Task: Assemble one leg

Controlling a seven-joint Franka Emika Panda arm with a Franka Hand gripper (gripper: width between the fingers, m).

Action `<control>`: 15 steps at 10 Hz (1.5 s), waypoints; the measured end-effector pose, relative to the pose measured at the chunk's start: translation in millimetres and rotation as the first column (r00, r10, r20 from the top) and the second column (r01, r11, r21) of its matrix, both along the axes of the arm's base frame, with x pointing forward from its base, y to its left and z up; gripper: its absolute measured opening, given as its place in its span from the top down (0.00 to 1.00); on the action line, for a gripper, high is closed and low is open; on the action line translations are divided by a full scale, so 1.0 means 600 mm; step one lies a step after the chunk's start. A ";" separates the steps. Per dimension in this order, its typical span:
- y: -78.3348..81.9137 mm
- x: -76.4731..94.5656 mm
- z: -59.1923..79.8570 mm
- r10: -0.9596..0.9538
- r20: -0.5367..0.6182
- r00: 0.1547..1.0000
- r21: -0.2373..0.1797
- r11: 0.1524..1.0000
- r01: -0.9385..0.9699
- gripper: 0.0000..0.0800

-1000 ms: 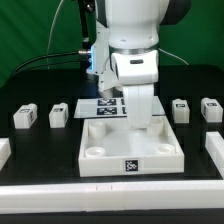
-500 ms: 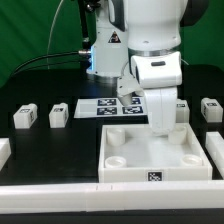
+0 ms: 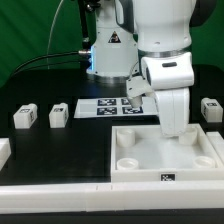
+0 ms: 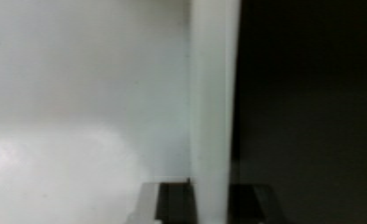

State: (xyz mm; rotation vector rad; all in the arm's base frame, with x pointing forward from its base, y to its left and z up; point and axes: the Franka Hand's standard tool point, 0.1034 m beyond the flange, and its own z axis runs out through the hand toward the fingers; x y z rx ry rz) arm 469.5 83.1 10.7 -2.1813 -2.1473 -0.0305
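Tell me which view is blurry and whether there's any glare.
Wrist view: soft and out of focus, too close to the panel, which washes out to near-flat white; the other half is almost black. Exterior view: reasonably sharp, evenly lit, legs distinct; a blue glow on the arm's base, no strong glare.

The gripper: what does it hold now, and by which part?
The white panel, by its far rim; the wrist view shows that rim inside the gripper.
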 end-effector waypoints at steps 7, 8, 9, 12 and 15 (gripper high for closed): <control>-0.001 0.003 0.005 -0.010 0.003 1.000 -0.002 1.000 0.010 0.24; 0.000 0.004 0.012 -0.017 0.009 1.000 -0.003 1.000 0.017 0.24; 0.001 0.006 0.018 -0.017 0.015 1.000 -0.004 1.000 0.017 0.20; -0.001 0.003 0.019 -0.018 0.015 1.000 -0.005 1.000 0.018 0.19; -0.008 -0.026 0.044 -0.069 0.018 0.997 -0.020 0.997 0.069 0.19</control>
